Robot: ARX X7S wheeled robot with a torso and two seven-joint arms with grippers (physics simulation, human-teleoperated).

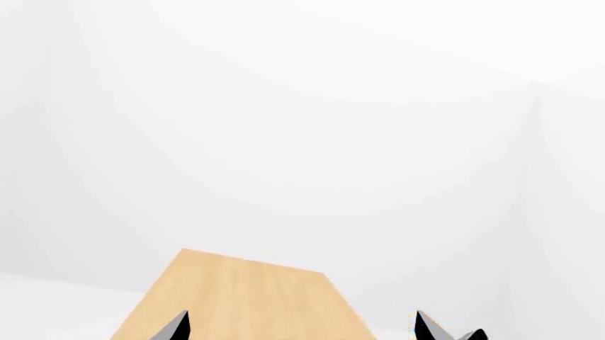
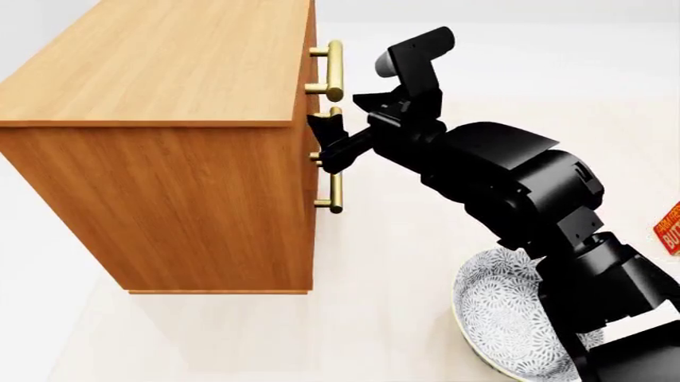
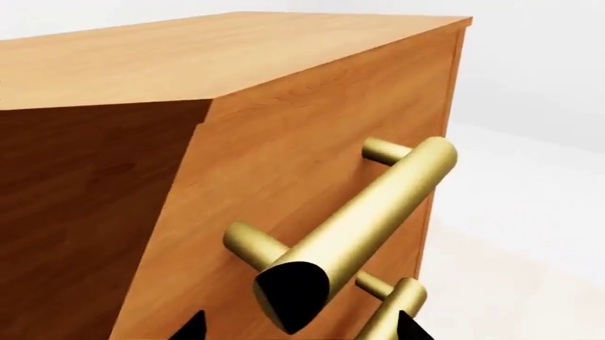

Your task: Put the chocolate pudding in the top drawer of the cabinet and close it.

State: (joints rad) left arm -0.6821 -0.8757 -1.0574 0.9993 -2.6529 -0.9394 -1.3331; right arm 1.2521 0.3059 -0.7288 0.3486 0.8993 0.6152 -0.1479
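A boxy cabinet (image 2: 159, 119) of orange-brown wood grain, with a paler smooth top, fills the left of the head view, standing on a pale cream surface (image 2: 372, 263). On its front face, seen edge-on, sit three round brass bar handles, each on short brass posts: the top drawer (image 2: 311, 48) carries the upper handle (image 2: 334, 70), and the other two sit beneath it; all three drawers look shut flush. The glossy black right arm reaches in, and the right claw (image 2: 331, 143) is at the cabinet front by the middle handle; whether its jaws are apart or together cannot be told. The left claw (image 1: 302, 329) shows only two dark fingertips set wide apart, holding nothing. A round bowl (image 2: 494, 318) with a fine grey-white pattern lies near the robot. An orange-red printed box (image 2: 670, 227) peeks in at the right edge. The chocolate pudding is not visible in any view.
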